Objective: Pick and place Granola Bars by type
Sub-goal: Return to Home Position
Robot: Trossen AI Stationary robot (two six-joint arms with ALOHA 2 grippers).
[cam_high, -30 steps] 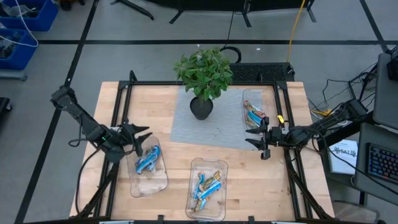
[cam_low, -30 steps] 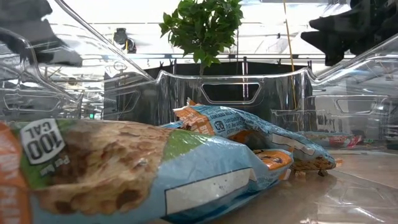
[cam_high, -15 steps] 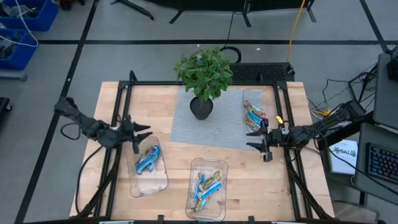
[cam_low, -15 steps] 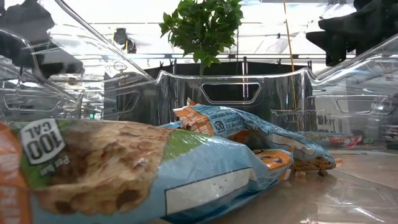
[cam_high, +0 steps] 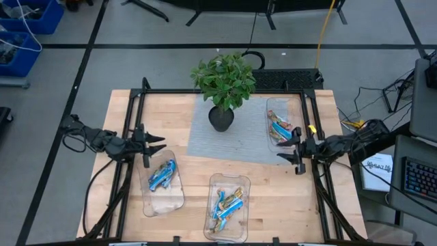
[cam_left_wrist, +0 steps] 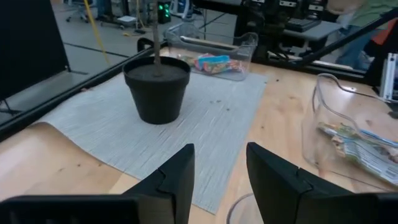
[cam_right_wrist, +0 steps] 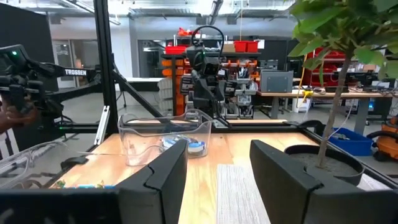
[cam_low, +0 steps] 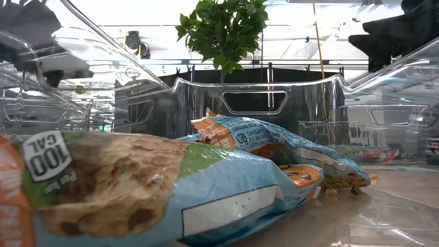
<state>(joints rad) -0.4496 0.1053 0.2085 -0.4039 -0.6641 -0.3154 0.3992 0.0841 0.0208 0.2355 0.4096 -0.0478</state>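
Spread and empty, the jaws of the left gripper (cam_high: pixel 157 145) are held over the table's (cam_high: pixel 273 188) left edge, just beside the left tray (cam_high: pixel 172 200), in which blue Granola Bars (cam_high: pixel 161 176) are lying; the right gripper (cam_high: pixel 284 148), likewise spread, is held beside the right-edge tray (cam_high: pixel 276 102), filled with mixed wrappers; more bars are piled in the front-edge tray (cam_high: pixel 231 178).

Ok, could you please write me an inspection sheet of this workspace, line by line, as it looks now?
surface: wooden table, grey mat in its middle.
job's things: granola bars sorted into left bin, front bin and right bin; none seen loose.
clutter: potted plant on the mat.
grippers: left claw open, empty, near the table's left edge; right claw open, empty, beside the right bin.
cables: cable bundle off the table's right edge.
surroundings: blue crates, keyboard.
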